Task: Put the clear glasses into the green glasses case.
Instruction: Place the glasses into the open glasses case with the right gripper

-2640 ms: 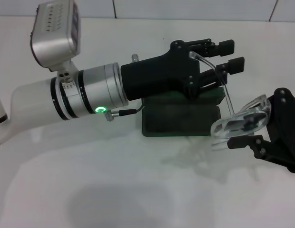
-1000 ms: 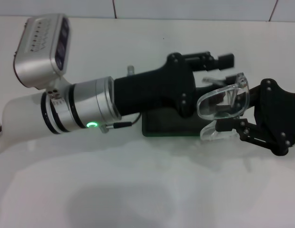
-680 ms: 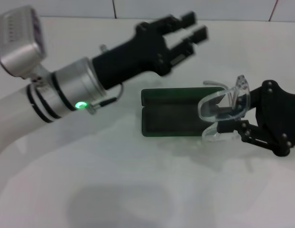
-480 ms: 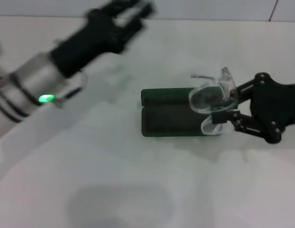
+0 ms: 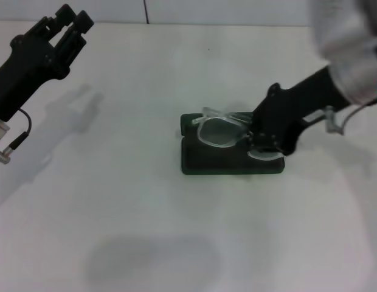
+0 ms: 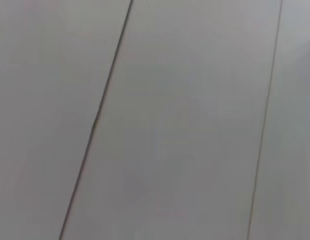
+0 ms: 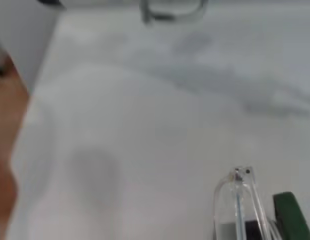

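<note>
The green glasses case [image 5: 200,161] lies open in the middle of the white table, its dark lining facing up. The clear glasses [image 5: 217,131] hang low over the case, one lens above the lining and the other at the case's right end. My right gripper [image 5: 258,143] is shut on the glasses at their middle, reaching in from the right. In the right wrist view a clear arm of the glasses [image 7: 239,200] and a corner of the case [image 7: 292,215] show. My left gripper [image 5: 72,18] is open and empty at the far left back.
The white table [image 5: 146,231] spreads bare around the case. A tiled wall [image 5: 237,9] runs along its back edge, and the left wrist view shows only wall tiles [image 6: 170,125]. The table's edge [image 7: 25,130] shows in the right wrist view.
My left arm has drawn back from over the case to the far left. The right gripper has carried the glasses leftward and down over the open case.
</note>
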Robot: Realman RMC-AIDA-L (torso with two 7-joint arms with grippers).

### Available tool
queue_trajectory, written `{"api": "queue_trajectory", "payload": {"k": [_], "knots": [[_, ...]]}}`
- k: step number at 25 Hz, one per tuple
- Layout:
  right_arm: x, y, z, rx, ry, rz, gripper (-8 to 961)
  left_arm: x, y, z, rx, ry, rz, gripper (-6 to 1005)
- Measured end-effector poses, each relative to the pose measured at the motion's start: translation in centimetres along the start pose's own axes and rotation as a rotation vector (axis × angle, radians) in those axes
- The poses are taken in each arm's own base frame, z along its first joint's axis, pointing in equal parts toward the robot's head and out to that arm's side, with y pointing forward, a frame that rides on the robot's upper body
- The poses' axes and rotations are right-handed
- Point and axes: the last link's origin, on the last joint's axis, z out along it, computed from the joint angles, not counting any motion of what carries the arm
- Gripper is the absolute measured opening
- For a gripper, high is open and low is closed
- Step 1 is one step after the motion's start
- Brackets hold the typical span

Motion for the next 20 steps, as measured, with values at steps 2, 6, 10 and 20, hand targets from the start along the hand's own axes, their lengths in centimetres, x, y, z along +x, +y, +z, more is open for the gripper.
{"api": "queue_trajectory", "payload": {"k": [2, 6, 10, 20], "knots": [[-1.0, -0.8, 1.5, 0.001, 0.067, 0.016, 116, -0.1, 0.0, -0.2, 0.005, -0.004, -0.009, 428], [-1.8, -1.8, 3.9, 0.036, 0.157, 0.000, 116, -0.2, -0.1, -0.5, 0.014, -0.009, -0.018, 427], [-2.0, -2.1, 4.9, 0.063, 0.229, -0.022, 117, -0.2, -0.1, -0.5, 0.015, -0.012, -0.019, 427], [-1.3, -1.8, 6.1, 0.078, 0.315, -0.039, 117, -0.2, -0.2, -0.1, 0.009, -0.017, -0.017, 427]]}}
